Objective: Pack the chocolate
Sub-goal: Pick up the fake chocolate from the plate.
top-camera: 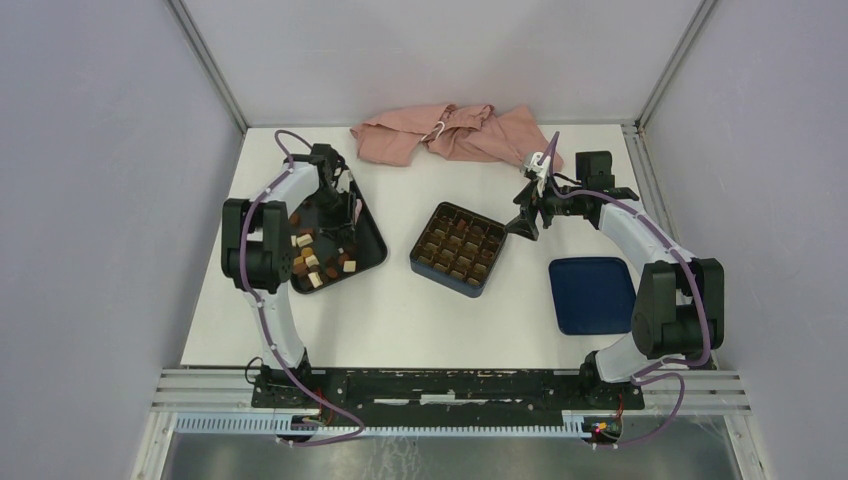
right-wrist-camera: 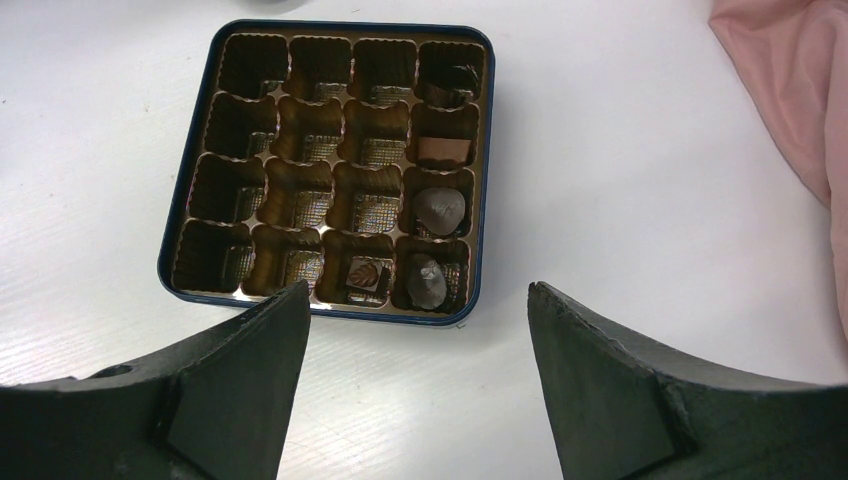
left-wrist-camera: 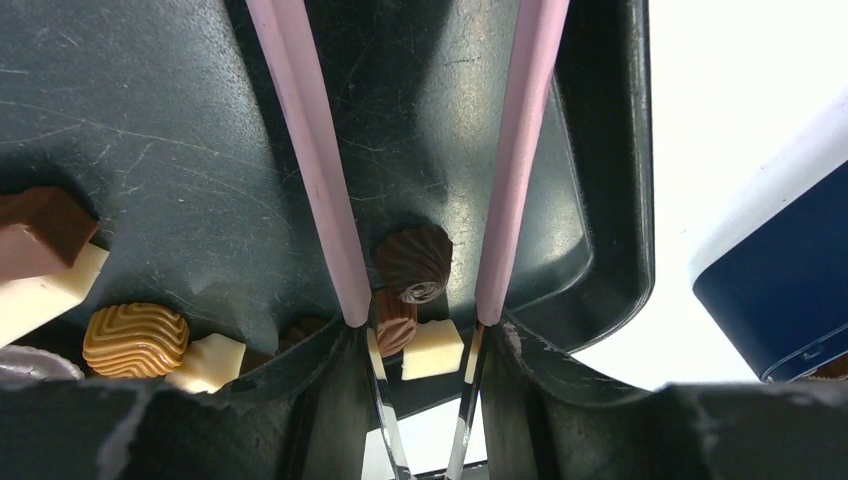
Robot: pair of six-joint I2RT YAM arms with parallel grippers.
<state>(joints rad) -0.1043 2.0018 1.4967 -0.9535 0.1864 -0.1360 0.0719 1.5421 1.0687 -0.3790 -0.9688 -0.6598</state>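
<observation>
Near the table's (top-camera: pixel 400 320) left edge, we see the left gripper (top-camera: pixel 338 212), fingers part-spread, straddling a swirled dark piece (left-wrist-camera: pixel 413 262) of the chocolate (top-camera: pixel 318 262) on the black tray (top-camera: pixel 372 250). At mid-table the right gripper (right-wrist-camera: pixel 418 295) hangs wide open beside the blue box (top-camera: pixel 445 277), a few pieces in its cells.

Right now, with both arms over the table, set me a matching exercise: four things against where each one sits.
Things:
1. black rimmed plastic tray
2. dark blue square box with brown gridded insert
3. flat dark blue square lid
4. crumpled pink cloth

Places:
A. along the table's far edge
B. middle of the table
C. right side of the table
D. left side of the table, with loose chocolate pieces in it

Pairs: 1-D, 2-B, 3-C, 4-A
</observation>
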